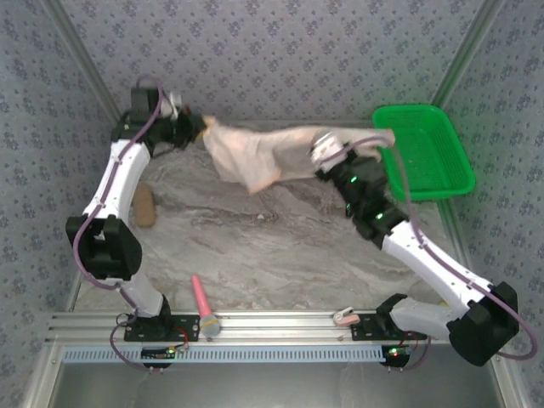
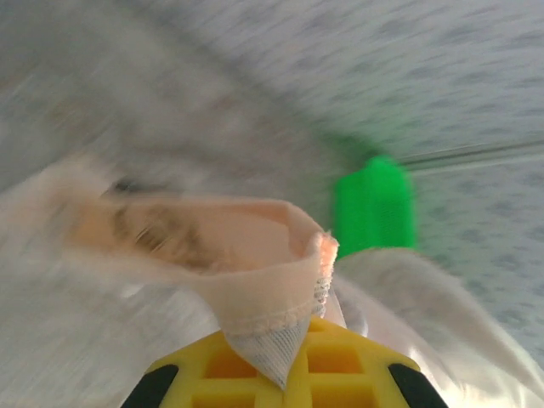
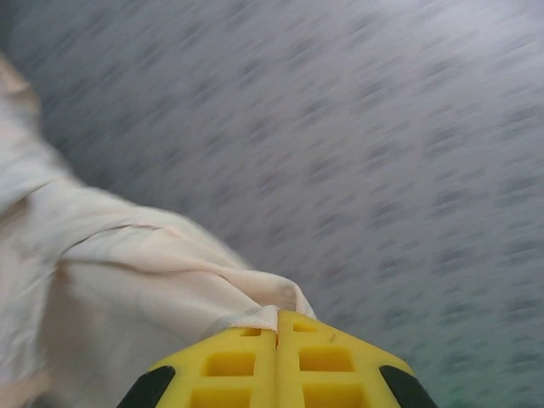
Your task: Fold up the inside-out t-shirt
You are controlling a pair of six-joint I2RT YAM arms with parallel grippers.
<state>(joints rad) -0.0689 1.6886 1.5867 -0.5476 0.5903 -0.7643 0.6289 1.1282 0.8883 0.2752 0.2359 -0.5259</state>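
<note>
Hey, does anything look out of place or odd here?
The t-shirt hangs bunched and sagging between the left end effector and the right end effector, both shut on its edges, not spread flat. A pink stick lies at the near edge, its end on the metal rail. Nothing looks spilled or torn.

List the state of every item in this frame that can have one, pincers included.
t-shirt: held up between both pincers, middle sagging toward the table.
left pincer: shut on a hemmed edge of the t-shirt.
right pincer: shut on a bunched edge of the t-shirt.
green basket: upright, open side up, far right.
pink-handled tool: lying flat near the front edge.
brown object: lying on the table's left side.
</note>
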